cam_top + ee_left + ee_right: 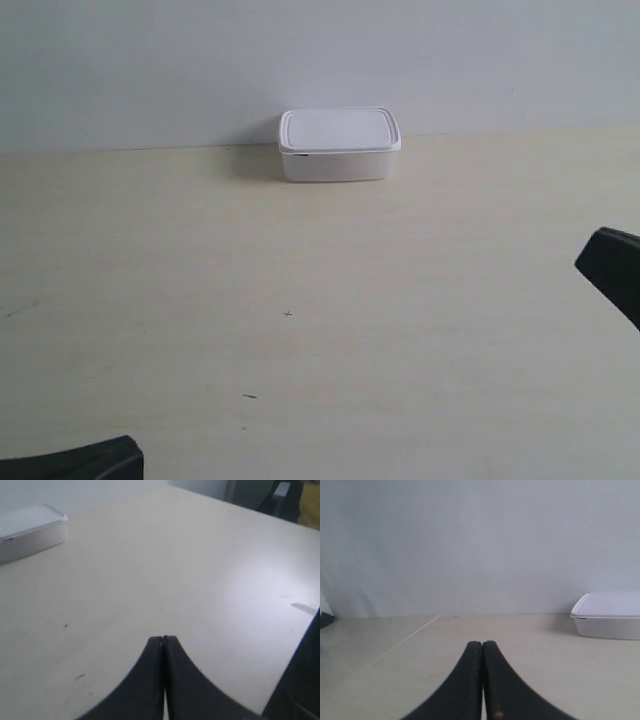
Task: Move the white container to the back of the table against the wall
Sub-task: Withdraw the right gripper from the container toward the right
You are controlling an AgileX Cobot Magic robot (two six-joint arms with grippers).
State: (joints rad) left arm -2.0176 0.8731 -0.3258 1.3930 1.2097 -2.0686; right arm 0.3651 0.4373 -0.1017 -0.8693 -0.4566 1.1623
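Container [339, 145] at the back of the table [300, 300], upright, lid on, long side along the wall [300, 60]; touching it or just beside it, cannot tell. Left gripper [163, 639] clenched, fingertips pressed together, holding nothing, over bare tabletop, well apart from container. Right gripper [482, 643] likewise clenched on nothing, facing the wall, container off to one side and apart. Only dark edges showing of the arm at the exterior view's left [80, 462] and the arm at the exterior view's right [615, 265]. Tiny dark specks [288, 314] mid-table.
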